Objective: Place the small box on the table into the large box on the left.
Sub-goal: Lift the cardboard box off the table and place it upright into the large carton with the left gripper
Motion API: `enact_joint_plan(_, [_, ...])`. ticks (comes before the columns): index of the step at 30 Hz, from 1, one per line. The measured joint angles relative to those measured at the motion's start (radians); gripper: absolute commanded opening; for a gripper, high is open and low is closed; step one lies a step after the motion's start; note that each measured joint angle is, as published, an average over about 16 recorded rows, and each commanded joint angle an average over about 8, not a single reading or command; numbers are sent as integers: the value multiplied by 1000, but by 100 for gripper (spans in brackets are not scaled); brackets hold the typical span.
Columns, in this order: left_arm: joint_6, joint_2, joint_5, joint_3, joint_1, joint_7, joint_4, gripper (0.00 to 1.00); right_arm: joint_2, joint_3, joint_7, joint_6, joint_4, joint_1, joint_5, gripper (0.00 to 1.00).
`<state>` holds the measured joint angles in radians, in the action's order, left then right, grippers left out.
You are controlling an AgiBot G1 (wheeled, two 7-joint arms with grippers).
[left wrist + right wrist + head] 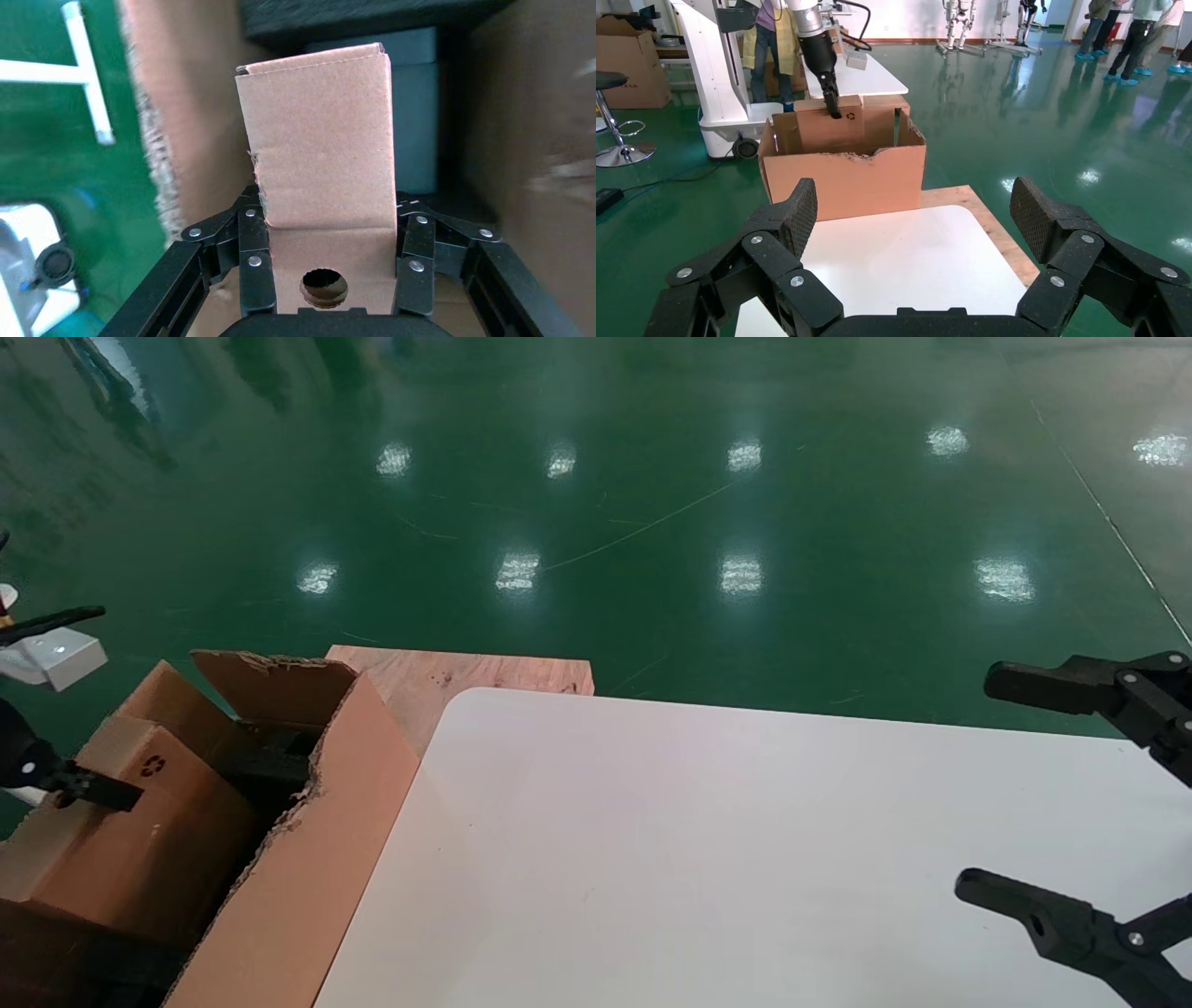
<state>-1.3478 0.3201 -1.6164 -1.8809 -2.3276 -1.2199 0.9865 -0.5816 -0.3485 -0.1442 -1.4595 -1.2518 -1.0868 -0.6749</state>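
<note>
The left gripper [327,263] is clamped on the small box [320,147], one finger pressed to each long edge, and holds it over the open top of the large box [307,859], which stands just off the left edge of the table [745,840]. In the left wrist view the small box's round punched hole sits low between the fingers, and its far end reaches down toward the dark inside of the carton, where a dark grey block [416,119] lies behind it. In the head view the small box [140,822] leans inside the carton's ragged rim, its recycling mark showing. The carton's torn wall stands between the small box and the tabletop. A bare wooden board [466,677] juts out past the table's far corner, beside the carton. The right gripper [1071,803] hangs over the table's right side, well apart from the carton, its jaws spread wide with nothing between them. Green glossy floor [652,505] surrounds everything.
</note>
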Motion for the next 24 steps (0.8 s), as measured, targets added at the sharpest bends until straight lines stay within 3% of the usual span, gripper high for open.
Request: enact_joint_plan(24, [93, 25, 74, -30, 137, 155, -197, 0, 0, 0, 0, 0, 0, 0, 0, 100])
